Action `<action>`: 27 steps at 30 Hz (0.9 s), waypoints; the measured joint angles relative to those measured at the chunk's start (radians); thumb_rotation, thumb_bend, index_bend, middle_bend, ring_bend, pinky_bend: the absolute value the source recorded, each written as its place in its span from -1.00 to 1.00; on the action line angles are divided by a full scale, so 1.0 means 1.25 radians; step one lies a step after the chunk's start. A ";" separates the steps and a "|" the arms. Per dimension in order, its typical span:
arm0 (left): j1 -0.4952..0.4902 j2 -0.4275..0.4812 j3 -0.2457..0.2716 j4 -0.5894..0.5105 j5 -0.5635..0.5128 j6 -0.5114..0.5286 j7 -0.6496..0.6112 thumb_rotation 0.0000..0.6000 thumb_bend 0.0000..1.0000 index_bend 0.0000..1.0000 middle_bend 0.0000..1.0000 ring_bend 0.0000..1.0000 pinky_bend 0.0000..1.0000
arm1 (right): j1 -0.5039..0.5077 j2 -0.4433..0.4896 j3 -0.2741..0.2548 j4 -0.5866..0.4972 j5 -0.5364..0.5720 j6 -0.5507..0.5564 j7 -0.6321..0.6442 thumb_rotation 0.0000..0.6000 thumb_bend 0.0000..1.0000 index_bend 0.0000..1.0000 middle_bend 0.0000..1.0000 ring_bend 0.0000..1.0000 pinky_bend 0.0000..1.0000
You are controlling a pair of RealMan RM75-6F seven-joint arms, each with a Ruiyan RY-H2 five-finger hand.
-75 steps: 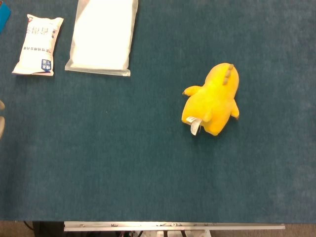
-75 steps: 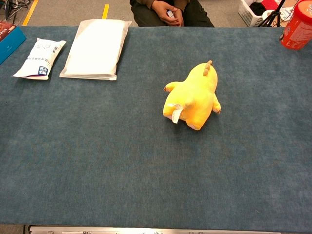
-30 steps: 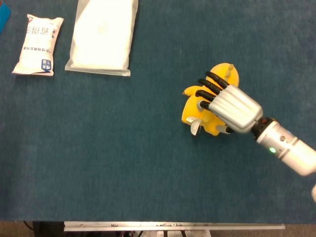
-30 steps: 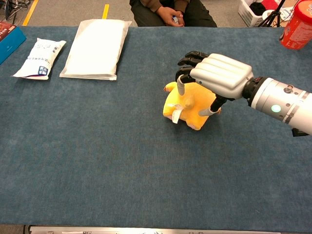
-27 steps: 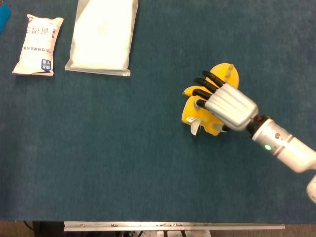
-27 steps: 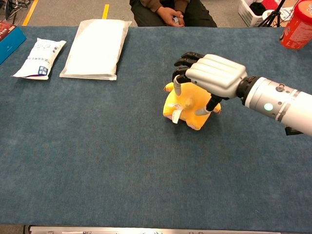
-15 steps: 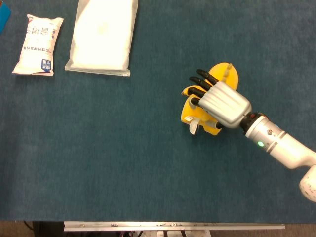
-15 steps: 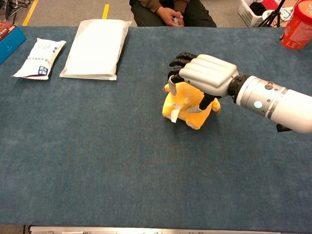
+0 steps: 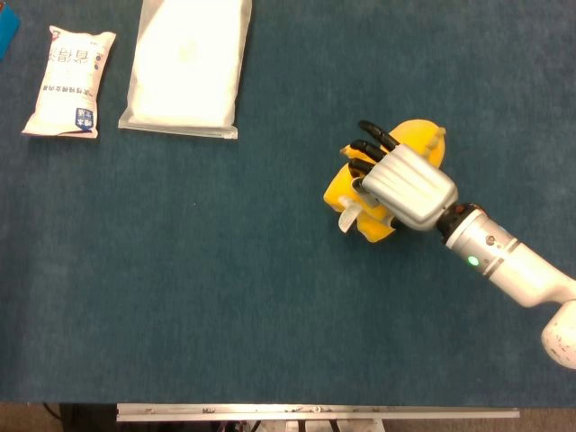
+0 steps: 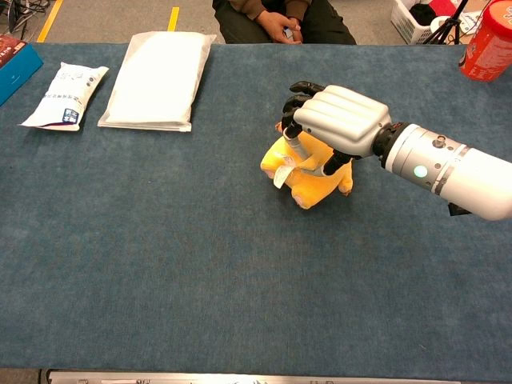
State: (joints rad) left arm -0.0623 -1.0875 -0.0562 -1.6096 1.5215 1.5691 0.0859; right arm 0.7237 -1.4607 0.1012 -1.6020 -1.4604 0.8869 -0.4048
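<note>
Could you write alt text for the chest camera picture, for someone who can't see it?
A silver robot right hand grips a yellow plush toy on a blue-carpeted table. At the far left lie a small white packet and a flat white bag.

A dark teal, felt-like cloth (image 10: 160, 264) covers the whole table, with a pale metal rail (image 9: 315, 412) running along its near edge. Beyond the far edge lies a grey floor (image 10: 112, 16) marked with short yellow tape lines (image 10: 173, 18). A seated person (image 10: 280, 20) in dark clothes waits there with hands clasped, near a white basket (image 10: 412, 20) on the floor.
</note>
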 measured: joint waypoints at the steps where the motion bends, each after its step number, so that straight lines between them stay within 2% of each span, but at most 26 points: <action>1: 0.000 0.000 0.000 0.000 0.000 0.000 0.000 1.00 -0.22 -0.09 -0.14 -0.35 -0.17 | 0.000 0.002 -0.003 -0.001 -0.006 0.003 0.004 1.00 -0.50 0.53 -0.17 -0.64 -0.89; 3: -0.001 -0.001 -0.001 -0.001 0.000 0.000 0.002 1.00 -0.22 -0.09 -0.14 -0.35 -0.17 | 0.001 0.009 -0.007 -0.003 -0.013 0.006 0.011 1.00 -0.54 0.09 -0.25 -0.63 -0.89; 6: -0.001 -0.001 -0.001 -0.002 0.000 0.000 0.003 1.00 -0.22 -0.09 -0.14 -0.35 -0.17 | 0.004 0.017 -0.011 -0.006 -0.016 0.007 0.010 1.00 -0.57 -0.33 -0.37 -0.67 -0.89; 8: -0.001 -0.001 -0.001 -0.003 0.000 0.000 0.004 1.00 -0.22 -0.09 -0.14 -0.35 -0.17 | 0.006 0.021 -0.012 -0.008 -0.016 0.006 0.004 1.00 -0.59 -0.53 -0.44 -0.72 -0.89; 10: 0.000 -0.001 -0.001 -0.003 -0.001 -0.001 0.004 1.00 -0.22 -0.09 -0.14 -0.35 -0.17 | 0.009 0.023 -0.013 -0.013 -0.017 0.006 -0.002 1.00 -0.61 -0.64 -0.48 -0.74 -0.89; 12: 0.000 0.000 -0.002 -0.003 -0.002 0.000 0.005 1.00 -0.22 -0.09 -0.14 -0.35 -0.17 | 0.010 0.022 -0.013 -0.015 -0.018 0.011 -0.003 1.00 -0.61 -0.58 -0.48 -0.74 -0.89; 16: 0.001 0.001 -0.002 -0.001 -0.004 0.000 0.004 1.00 -0.22 -0.09 -0.14 -0.35 -0.17 | 0.009 0.016 -0.013 -0.016 -0.028 0.033 -0.004 1.00 -0.61 -0.25 -0.44 -0.74 -0.89; 19: 0.002 0.001 -0.002 0.001 -0.004 -0.001 0.002 1.00 -0.22 -0.09 -0.14 -0.35 -0.17 | 0.010 0.014 -0.015 -0.013 -0.039 0.041 0.001 1.00 -0.60 -0.10 -0.43 -0.74 -0.89; 27: 0.002 0.000 -0.002 0.008 -0.005 -0.002 -0.003 1.00 -0.22 -0.09 -0.15 -0.35 -0.17 | 0.021 0.006 -0.013 -0.001 -0.029 0.032 -0.010 1.00 -0.60 0.03 -0.41 -0.74 -0.89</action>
State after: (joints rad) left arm -0.0598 -1.0872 -0.0592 -1.6001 1.5152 1.5665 0.0826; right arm 0.7496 -1.4537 0.0846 -1.6027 -1.4973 0.9274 -0.4175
